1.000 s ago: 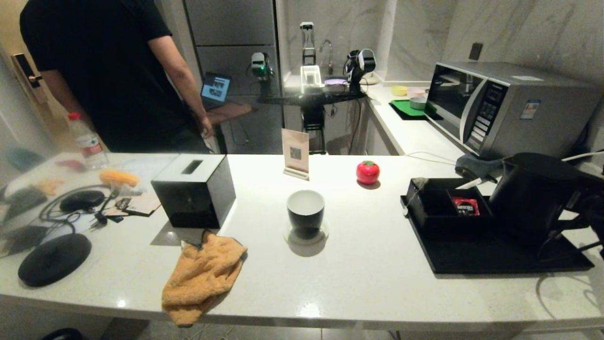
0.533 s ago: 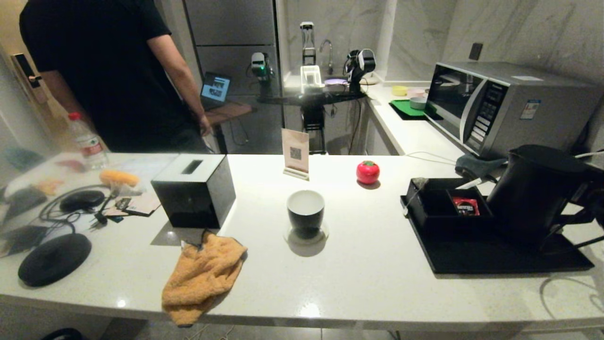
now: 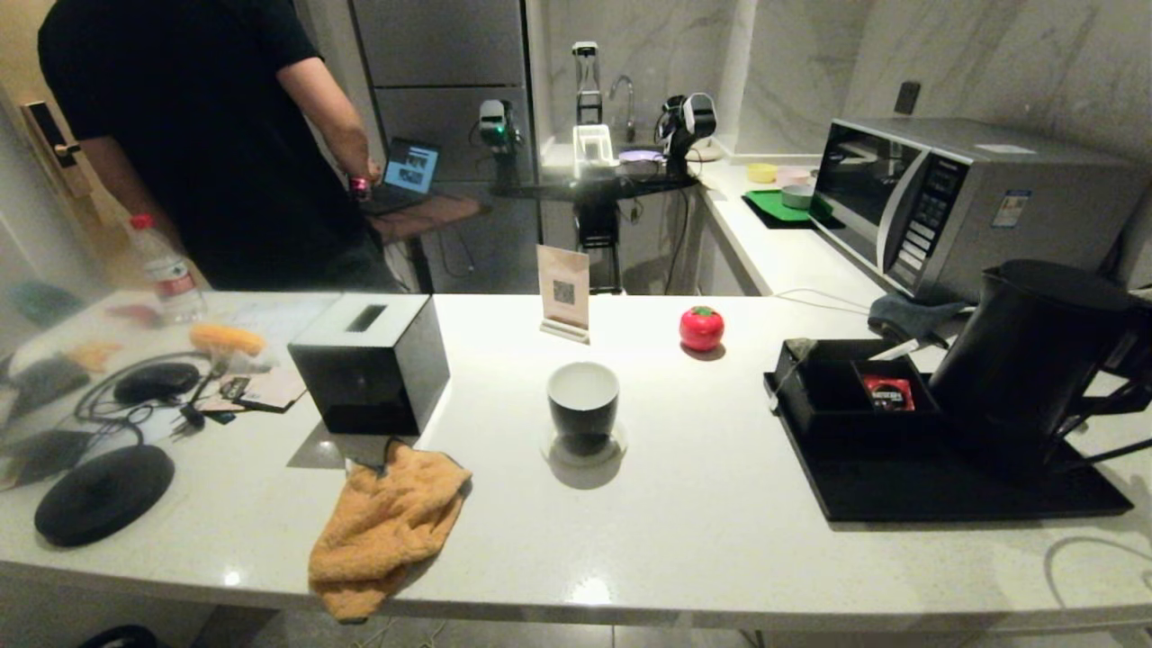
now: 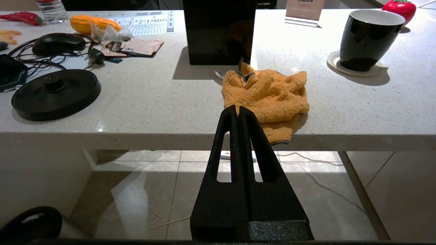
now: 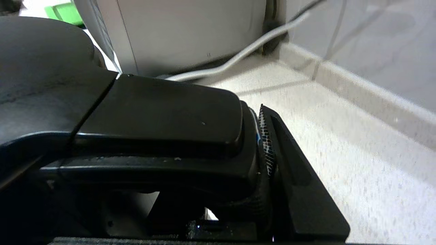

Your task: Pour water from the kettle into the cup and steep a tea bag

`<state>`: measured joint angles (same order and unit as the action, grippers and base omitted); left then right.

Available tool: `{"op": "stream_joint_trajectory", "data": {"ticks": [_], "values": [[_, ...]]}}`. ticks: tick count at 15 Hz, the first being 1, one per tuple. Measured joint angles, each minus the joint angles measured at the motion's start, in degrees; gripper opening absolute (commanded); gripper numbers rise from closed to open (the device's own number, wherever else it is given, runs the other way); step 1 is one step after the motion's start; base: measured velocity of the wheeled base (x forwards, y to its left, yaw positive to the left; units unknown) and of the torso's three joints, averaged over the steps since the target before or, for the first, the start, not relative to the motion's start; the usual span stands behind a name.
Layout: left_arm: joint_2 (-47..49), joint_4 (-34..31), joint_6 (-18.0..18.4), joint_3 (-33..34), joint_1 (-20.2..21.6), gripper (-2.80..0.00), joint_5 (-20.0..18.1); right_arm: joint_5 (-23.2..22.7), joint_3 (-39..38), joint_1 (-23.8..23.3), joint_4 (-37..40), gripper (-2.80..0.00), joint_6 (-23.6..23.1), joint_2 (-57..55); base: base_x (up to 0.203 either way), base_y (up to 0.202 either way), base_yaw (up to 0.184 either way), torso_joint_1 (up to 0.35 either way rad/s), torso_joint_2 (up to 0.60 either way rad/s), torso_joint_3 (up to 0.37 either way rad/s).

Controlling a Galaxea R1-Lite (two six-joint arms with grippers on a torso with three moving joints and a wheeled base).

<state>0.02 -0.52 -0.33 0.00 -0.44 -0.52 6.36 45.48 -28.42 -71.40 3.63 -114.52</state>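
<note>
The matte black kettle (image 3: 1026,351) hangs just above the black tray (image 3: 936,495) at the right end of the counter. My right gripper (image 5: 245,143) is shut on its loop handle (image 5: 153,115); one ridged finger (image 5: 293,177) presses the handle's side and the other is hidden behind it. The cup (image 3: 583,403), glossy black with a white inside, stands on a small saucer mid-counter, also in the left wrist view (image 4: 369,37). My left gripper (image 4: 237,109) is shut and empty, parked in front of the counter's front edge. No water shows. I cannot pick out a tea bag.
A black tissue box (image 3: 371,364) and an orange cloth (image 3: 387,526) lie left of the cup. The round kettle base (image 3: 103,493) is far left among cables. A microwave (image 3: 972,207) stands behind the kettle. A person (image 3: 198,135) stands beyond the counter.
The kettle has risen off the tray in my right gripper. The person's hand has moved up towards the laptop. The left arm has not moved.
</note>
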Motion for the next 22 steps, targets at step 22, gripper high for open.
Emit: {"op": "stream_joint_trajectory", "data": {"ticks": [22], "values": [[0.0, 0.0, 0.0, 0.0, 0.0, -2.80, 0.0, -0.6, 5.9, 15.3, 16.3, -2.80, -0.3, 12.3, 0.000, 0.000, 0.000, 0.000, 0.00, 0.000]]}}
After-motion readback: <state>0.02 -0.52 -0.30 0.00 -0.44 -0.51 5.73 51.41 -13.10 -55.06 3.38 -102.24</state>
